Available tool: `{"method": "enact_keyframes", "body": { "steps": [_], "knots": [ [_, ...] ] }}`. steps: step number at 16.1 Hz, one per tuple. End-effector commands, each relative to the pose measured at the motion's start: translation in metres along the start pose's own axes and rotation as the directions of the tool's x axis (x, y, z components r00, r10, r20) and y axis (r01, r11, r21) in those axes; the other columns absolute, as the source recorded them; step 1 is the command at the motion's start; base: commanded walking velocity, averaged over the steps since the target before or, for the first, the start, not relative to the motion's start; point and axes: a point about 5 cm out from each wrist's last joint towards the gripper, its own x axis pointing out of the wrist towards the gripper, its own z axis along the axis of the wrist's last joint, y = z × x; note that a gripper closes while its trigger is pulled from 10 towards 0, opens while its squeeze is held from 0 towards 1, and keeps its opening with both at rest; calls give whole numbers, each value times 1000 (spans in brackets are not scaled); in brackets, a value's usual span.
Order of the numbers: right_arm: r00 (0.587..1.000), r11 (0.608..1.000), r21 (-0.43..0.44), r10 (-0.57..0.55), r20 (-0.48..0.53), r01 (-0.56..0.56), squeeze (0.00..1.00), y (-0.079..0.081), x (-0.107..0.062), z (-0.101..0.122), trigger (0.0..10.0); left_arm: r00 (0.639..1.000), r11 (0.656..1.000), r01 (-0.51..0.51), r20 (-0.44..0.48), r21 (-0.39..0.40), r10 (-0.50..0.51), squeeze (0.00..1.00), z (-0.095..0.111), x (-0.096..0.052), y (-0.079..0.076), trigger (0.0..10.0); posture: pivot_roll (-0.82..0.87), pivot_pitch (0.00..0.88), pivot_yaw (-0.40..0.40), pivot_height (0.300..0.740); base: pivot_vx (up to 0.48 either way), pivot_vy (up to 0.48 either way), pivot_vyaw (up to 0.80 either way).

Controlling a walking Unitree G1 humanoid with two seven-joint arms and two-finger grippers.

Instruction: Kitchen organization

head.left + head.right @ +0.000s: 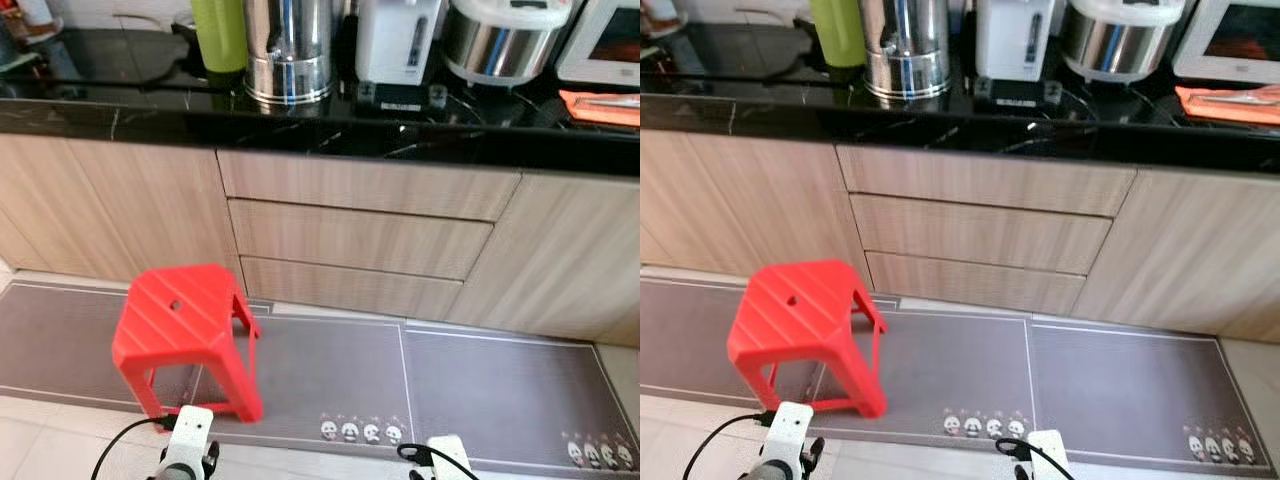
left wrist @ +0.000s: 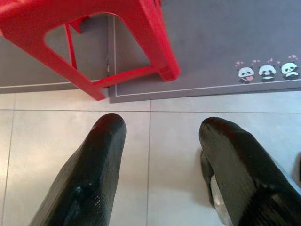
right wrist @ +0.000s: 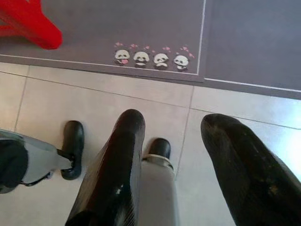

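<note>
Left eye view: steel urn [image 1: 290,50] beside green bottle [image 1: 220,35].

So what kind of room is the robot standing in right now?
Most likely a home kitchen. A black countertop runs over wooden drawers and carries a rice cooker, a white water boiler and a steel urn. A red stool stands on a grey floor mat.
</note>
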Motion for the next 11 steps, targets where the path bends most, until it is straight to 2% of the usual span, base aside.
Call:
{"method": "enact_keyframes", "body": {
  "steps": [1, 4, 11],
  "knots": [
    [1000, 1000, 9, -10, -5, 10, 0, -1, -1, -2, 10000, 1000, 1000, 6, -9, 8, -6, 0, -1, 0, 0, 10000, 42, 0, -4, 740, 0, 0, 0],
    [1000, 999, 39, -26, -4, 26, 0, -3, -1, -2, 10000, 1000, 1000, 13, -12, 12, -13, 0, -1, 0, -1, 10000, 40, 0, 0, 740, 0, 0, 0],
    [1000, 999, 32, -23, -2, 23, 0, -3, -1, -2, 10000, 999, 1000, 30, -23, 4, -30, 0, -2, 0, -3, 10000, 38, 0, -1, 740, 0, 0, 0]
  ]
}}
